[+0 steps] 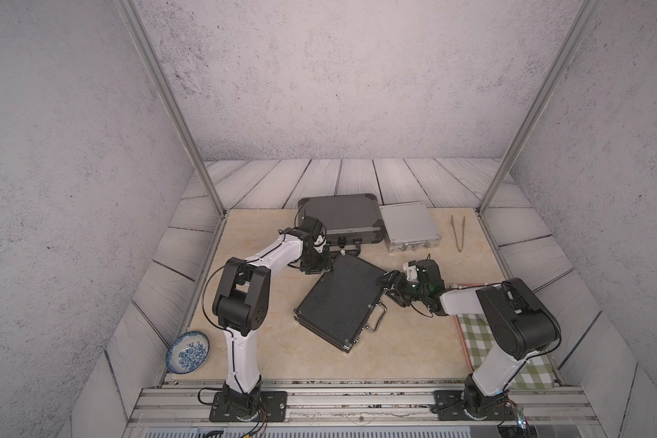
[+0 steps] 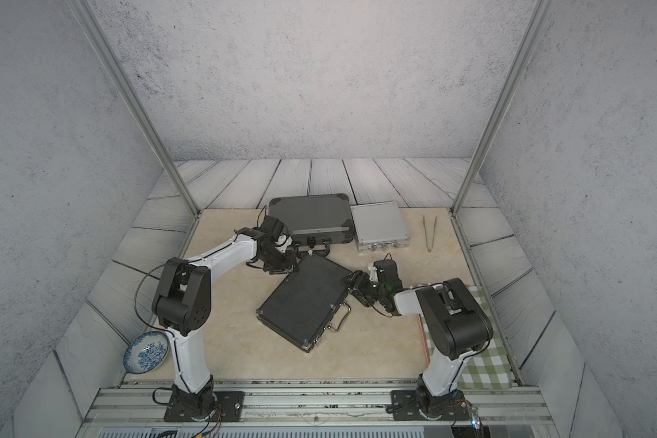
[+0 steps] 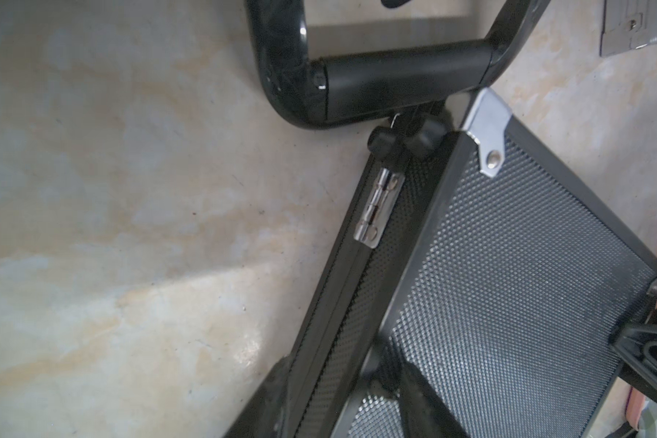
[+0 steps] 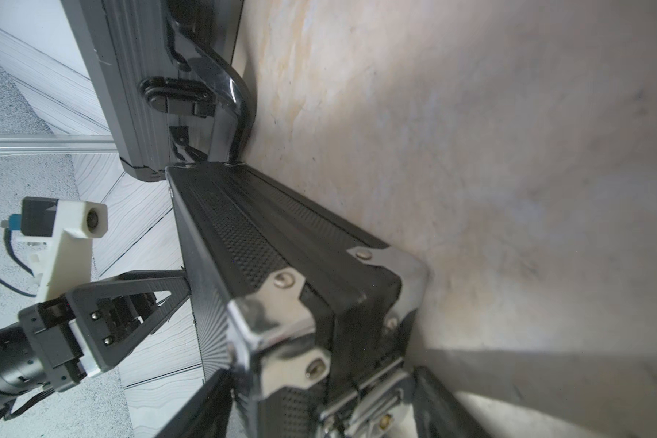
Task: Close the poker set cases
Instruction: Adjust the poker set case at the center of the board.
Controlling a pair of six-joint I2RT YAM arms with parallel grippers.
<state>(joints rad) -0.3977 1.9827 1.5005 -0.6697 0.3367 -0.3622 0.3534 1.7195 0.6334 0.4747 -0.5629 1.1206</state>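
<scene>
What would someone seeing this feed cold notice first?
The flat black case lies askew in the centre. The left gripper is at its far corner and the right gripper is at the far end of its handle edge. Behind it, the dark-grey case and the silver case sit side by side at the back, lids down.

Black case: dimpled dot texture, chrome corners
Grey case: dark, ribbed, black corners
Silver case: plain
Bowl: blue-white floral
Cloth: green-white check
Tabletop: beige marbled
Tongs: tan
Arms: white, black joints
</scene>
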